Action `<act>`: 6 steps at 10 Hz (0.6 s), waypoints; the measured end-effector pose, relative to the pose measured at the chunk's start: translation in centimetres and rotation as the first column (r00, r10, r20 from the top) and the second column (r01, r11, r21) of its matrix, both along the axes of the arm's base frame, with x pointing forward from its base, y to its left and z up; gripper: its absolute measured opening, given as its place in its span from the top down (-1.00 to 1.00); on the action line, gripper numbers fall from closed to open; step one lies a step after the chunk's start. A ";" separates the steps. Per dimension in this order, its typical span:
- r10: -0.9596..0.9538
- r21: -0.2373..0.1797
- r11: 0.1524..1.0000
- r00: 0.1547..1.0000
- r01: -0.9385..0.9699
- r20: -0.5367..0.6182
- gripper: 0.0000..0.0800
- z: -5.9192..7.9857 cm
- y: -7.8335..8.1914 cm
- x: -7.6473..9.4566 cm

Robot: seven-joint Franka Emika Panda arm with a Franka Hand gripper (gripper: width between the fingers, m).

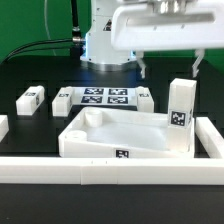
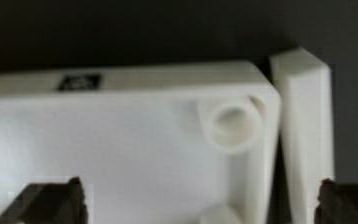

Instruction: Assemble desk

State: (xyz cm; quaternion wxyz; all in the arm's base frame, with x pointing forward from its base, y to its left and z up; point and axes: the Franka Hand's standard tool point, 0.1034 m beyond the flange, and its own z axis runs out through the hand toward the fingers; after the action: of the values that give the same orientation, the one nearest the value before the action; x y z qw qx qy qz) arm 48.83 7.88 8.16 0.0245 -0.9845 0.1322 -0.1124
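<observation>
The white tabletop slab lies rim up in the middle of the table. One square leg stands upright at its corner on the exterior view's right. Three loose legs lie behind it: two on the left and one by the marker board. My gripper hangs open and empty above the slab's back right part, near the upright leg. In the wrist view the slab with a round hole and the leg lie between my open fingertips.
The marker board lies behind the slab. Long white border bars run along the front and the right side, with a bar end at the left edge. The robot base stands at the back.
</observation>
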 end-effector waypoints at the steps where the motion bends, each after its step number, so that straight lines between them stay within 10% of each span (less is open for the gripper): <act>1: 0.014 -0.006 1.000 1.000 -0.014 -0.004 -0.62 -0.3 -0.2 0.0; 6: 0.065 0.021 0.998 0.979 -0.062 -0.191 -0.62 -0.8 -2.3 -0.8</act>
State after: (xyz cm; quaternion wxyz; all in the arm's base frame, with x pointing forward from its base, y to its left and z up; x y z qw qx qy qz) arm 48.00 5.63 7.33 0.0226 -0.9943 0.1031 -0.0153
